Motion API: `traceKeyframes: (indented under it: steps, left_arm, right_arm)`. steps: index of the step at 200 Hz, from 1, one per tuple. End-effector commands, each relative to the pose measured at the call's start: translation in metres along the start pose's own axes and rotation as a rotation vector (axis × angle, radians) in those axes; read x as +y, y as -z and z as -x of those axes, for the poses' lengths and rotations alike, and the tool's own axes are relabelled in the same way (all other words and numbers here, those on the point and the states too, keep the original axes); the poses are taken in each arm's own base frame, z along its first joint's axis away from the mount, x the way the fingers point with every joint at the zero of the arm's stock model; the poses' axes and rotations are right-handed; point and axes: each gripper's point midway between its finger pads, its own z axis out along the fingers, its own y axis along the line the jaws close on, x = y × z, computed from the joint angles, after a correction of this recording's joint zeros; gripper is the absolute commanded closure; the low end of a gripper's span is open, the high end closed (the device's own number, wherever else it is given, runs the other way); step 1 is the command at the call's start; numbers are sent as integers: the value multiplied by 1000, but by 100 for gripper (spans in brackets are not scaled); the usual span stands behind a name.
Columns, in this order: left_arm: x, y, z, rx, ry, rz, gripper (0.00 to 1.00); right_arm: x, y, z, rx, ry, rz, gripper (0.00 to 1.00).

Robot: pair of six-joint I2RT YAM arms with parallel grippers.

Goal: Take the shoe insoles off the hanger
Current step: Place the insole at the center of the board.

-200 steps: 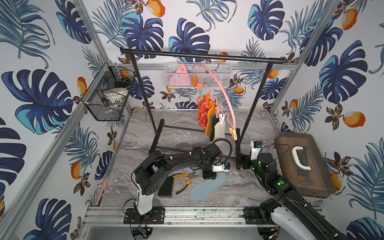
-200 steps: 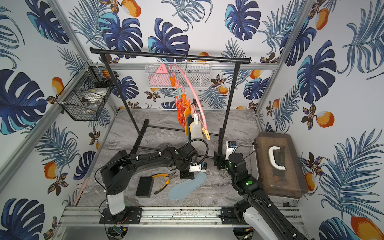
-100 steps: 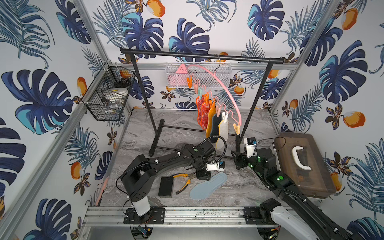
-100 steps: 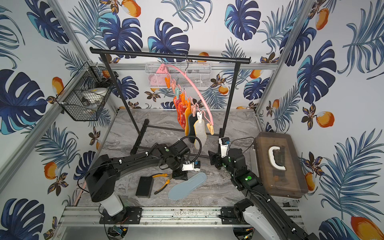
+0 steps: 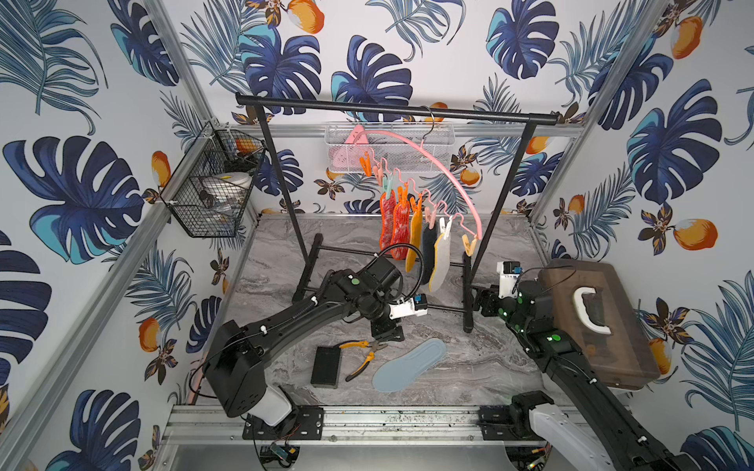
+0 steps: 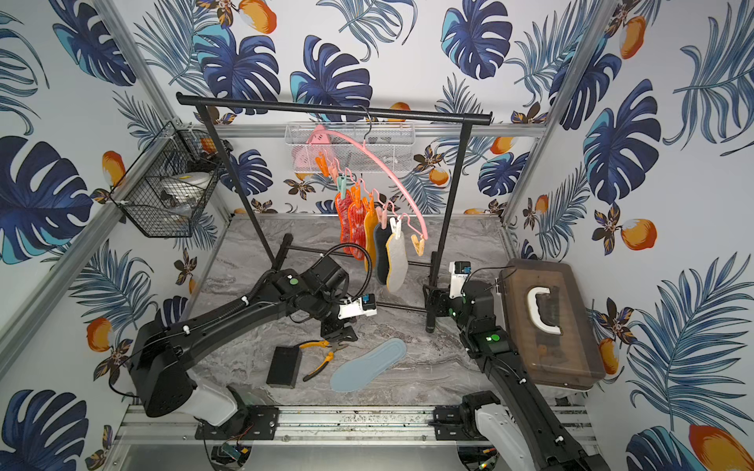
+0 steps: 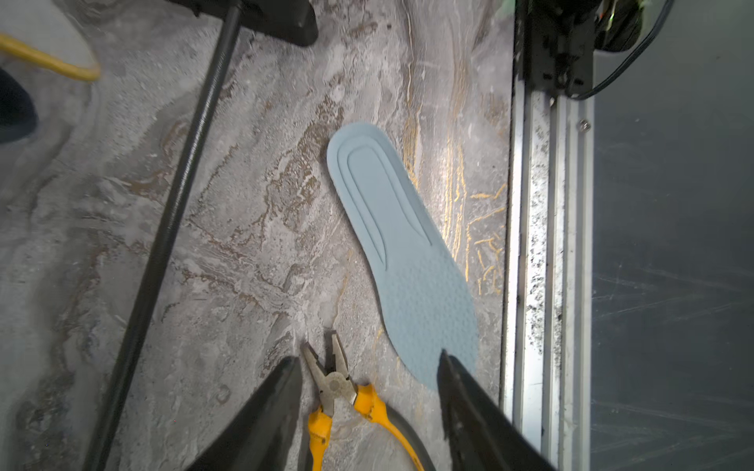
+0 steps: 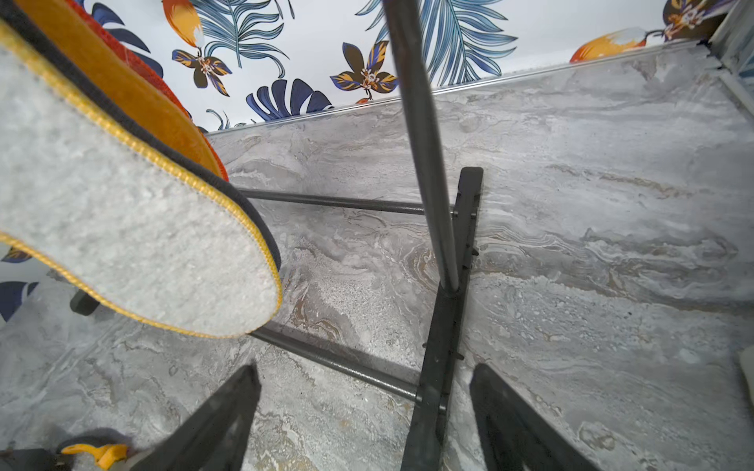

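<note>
The pink hanger (image 5: 432, 163) hangs by its hook from the black rack bar. Pegged to it are two red-orange mesh shoe insoles (image 5: 393, 228), a yellow-orange one (image 5: 414, 240), a dark grey one (image 5: 426, 257) and a beige one with a yellow rim (image 5: 441, 261) (image 8: 122, 228). A light blue insole (image 5: 410, 365) (image 7: 404, 253) lies flat on the table. My left gripper (image 5: 387, 332) (image 7: 369, 359) hovers open over the pliers' jaws beside it, holding nothing. My right gripper (image 5: 483, 301) (image 8: 366, 369) stands open and empty by the rack's right post.
Yellow-handled pliers (image 5: 363, 354) and a black block (image 5: 325, 366) lie left of the blue insole. The black rack (image 5: 391, 108) has floor bars and feet across the middle. A brown case (image 5: 591, 322) sits at the right. A wire basket (image 5: 212, 191) hangs on the left wall.
My left gripper has moved left, away from the blue insole, and its jaws have widened. The hanger has swung round on its hook. The blue insole has stayed put.
</note>
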Motion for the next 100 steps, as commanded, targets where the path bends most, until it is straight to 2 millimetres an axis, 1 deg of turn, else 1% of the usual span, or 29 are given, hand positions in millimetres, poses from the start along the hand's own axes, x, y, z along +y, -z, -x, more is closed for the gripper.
traceKeyframes:
  steps: [1, 23, 43, 62, 80, 100]
  left_arm:
    - [-6, 25, 17, -68, 36, -8, 32]
    - [3, 51, 39, -128, 27, 48, 28]
    - [20, 75, 57, -195, 47, 117, 27]
    - [35, 94, 70, -261, 81, 176, 26]
    - [47, 106, 78, -326, 116, 224, 23]
    - [54, 109, 84, -369, 144, 243, 22]
  right_arm:
    - [18, 2, 17, -27, 8, 95, 16]
    - [18, 3, 26, -21, 47, 78, 16]
    - [19, 4, 31, -27, 62, 76, 16]
    - [21, 3, 35, -43, 58, 90, 16]
    - [26, 1, 39, -51, 52, 111, 16]
    - [30, -3, 41, -49, 50, 137, 16]
